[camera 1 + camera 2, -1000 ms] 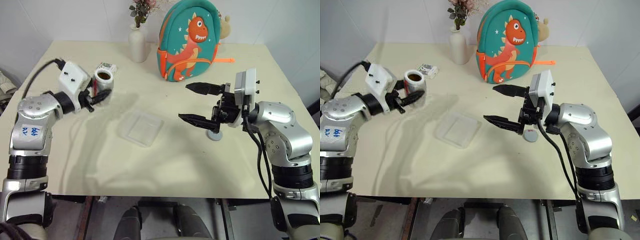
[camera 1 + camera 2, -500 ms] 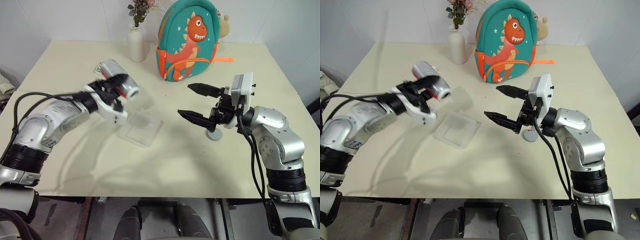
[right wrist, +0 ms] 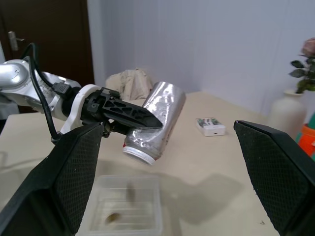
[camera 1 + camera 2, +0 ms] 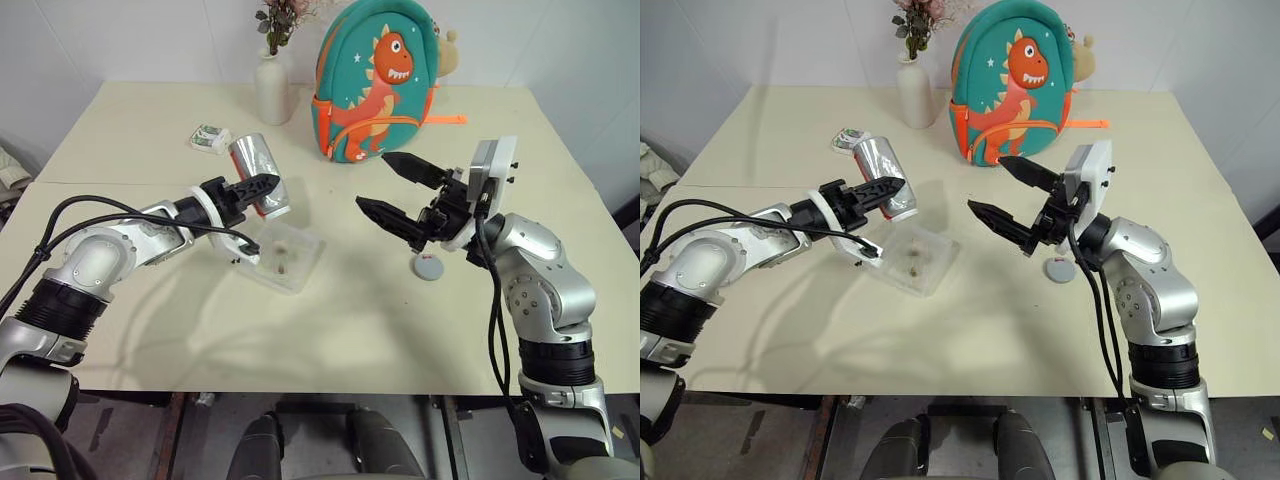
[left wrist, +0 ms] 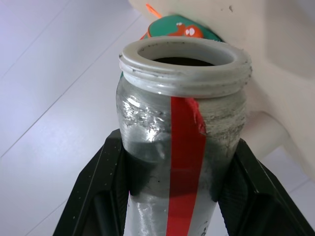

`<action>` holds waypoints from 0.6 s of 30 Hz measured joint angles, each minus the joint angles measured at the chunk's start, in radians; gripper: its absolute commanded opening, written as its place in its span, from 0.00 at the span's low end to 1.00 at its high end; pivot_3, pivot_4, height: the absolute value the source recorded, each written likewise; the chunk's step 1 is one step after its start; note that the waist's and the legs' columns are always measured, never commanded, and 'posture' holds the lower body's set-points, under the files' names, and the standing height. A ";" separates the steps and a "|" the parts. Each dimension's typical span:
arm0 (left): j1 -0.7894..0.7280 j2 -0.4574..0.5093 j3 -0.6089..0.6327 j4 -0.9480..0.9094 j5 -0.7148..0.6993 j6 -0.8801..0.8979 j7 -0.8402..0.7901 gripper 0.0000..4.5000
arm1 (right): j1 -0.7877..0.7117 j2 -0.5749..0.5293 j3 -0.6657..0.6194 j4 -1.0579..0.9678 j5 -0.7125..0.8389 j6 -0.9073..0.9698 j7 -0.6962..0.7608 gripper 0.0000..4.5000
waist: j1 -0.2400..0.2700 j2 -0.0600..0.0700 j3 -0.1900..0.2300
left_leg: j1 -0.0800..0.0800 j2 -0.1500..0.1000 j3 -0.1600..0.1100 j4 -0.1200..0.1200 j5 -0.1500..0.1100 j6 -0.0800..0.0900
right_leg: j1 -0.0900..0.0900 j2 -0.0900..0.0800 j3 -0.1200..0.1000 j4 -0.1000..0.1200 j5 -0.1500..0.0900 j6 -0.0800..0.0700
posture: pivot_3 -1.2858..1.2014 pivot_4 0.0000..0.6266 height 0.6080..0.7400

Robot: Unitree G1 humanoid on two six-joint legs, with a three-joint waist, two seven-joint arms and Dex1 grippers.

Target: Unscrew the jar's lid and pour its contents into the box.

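Silver-grey jointed arms with black cuffs, loose black cables, white wrist blocks, tapering black fingers on left pincer (image 4: 262, 184) and right pincer (image 4: 388, 187).

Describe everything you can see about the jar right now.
The jar is a small silvery metal cylinder with a red stripe down its side and a whitish threaded rim. Its lid is off and the mouth is open. The left tool is shut on its body and holds it in the air, tilted mouth-down over the box, where a few brown pellets lie.
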 measured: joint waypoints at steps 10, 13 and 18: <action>0.042 -0.099 0.133 0.075 -0.477 -0.010 -0.233 0.44 | 0.000 0.000 0.000 0.000 0.010 0.001 0.004 0.99 | 0.000 0.000 0.000 | 0.001 0.000 0.001 0.000 0.001 0.000 | 0.000 0.000 0.000 0.003 0.000 0.000 | 0.52 0.24 1.00; 0.115 -0.189 0.257 0.104 -0.827 0.142 -0.459 0.44 | 0.000 -0.004 0.000 0.000 0.019 0.007 0.011 0.99 | -0.003 0.000 0.000 | 0.003 0.001 0.001 0.000 0.001 0.000 | 0.000 0.000 0.000 0.005 -0.001 -0.001 | 0.52 0.24 1.00; 0.123 -0.344 0.544 0.111 -1.300 0.672 -0.653 0.44 | -0.002 -0.024 0.002 0.000 0.035 0.040 0.033 0.99 | -0.004 0.000 0.000 | 0.003 0.000 -0.003 0.002 0.003 0.000 | 0.000 0.001 -0.002 0.008 -0.001 -0.002 | 0.52 0.24 1.00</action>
